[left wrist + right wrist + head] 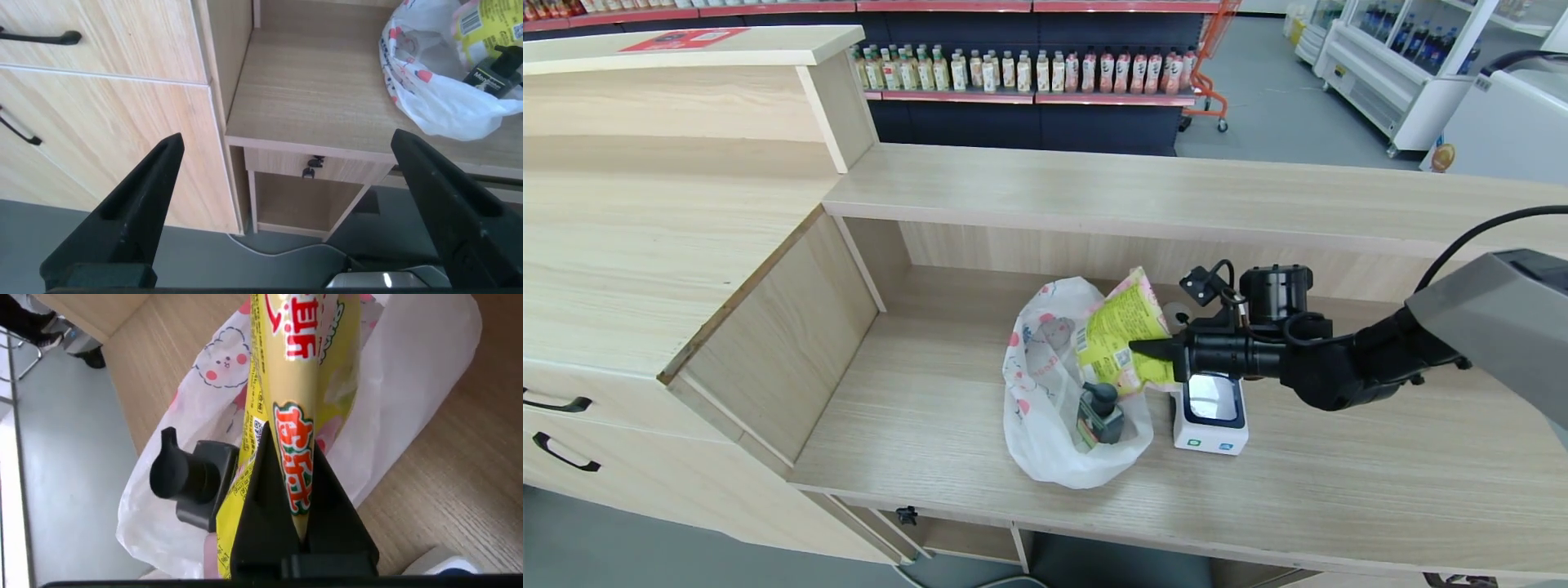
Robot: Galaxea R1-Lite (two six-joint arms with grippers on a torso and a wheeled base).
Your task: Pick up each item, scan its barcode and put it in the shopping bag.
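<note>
Right, my right gripper (1156, 349) pinches the crinkly yellow snack packet (1119, 327) over the thin white plastic bag (1041, 408); my left gripper (288, 147) gapes wide.

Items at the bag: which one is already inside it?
The dark pump bottle sits inside the shopping bag; the yellow snack packet is clamped in the right gripper.
</note>
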